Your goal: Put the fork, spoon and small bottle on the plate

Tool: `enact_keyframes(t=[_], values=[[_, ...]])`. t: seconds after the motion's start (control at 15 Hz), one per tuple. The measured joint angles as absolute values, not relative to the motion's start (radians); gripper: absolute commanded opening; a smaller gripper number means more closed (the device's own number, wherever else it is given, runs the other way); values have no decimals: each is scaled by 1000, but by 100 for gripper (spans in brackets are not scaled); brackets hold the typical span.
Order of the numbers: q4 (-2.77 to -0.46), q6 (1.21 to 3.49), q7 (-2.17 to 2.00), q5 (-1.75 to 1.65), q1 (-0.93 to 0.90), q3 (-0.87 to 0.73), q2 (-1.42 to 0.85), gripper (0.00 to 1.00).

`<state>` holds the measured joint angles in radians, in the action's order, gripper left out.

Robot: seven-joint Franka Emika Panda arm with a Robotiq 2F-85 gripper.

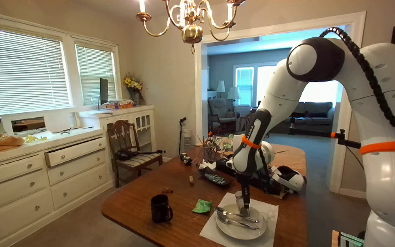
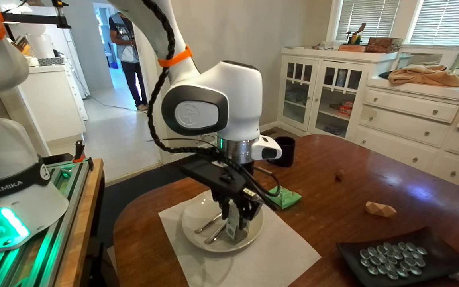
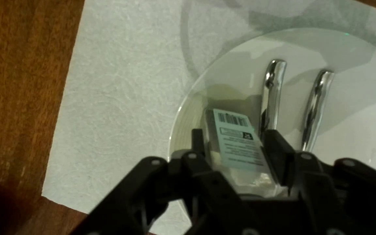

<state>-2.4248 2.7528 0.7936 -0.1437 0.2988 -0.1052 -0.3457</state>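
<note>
Both jaws of the gripper (image 3: pixel 236 141) look clamped on the small bottle (image 2: pixel 232 223), its long axis roughly upright between them, over the plate (image 3: pixel 354 107); base contact is unclear. The spoon (image 3: pixel 272 98) lies just beside it, the fork (image 3: pixel 315 111) beyond, so release probably wants a straight lift away.

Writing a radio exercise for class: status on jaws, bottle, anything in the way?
Jaws shut on small clear pale-labelled bottle. Bottle over round white plate; contact unclear. Slim silver metal handle close beside jaws, might snag.

“ANKA EMIKA” (partial) on robot base (image 2: pixel 22 205)
</note>
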Motion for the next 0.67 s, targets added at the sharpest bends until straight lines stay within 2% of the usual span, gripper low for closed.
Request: enact_keyframes(t=[0.67], values=[[-2502,2999,936,-144,361,-16,-359,25]])
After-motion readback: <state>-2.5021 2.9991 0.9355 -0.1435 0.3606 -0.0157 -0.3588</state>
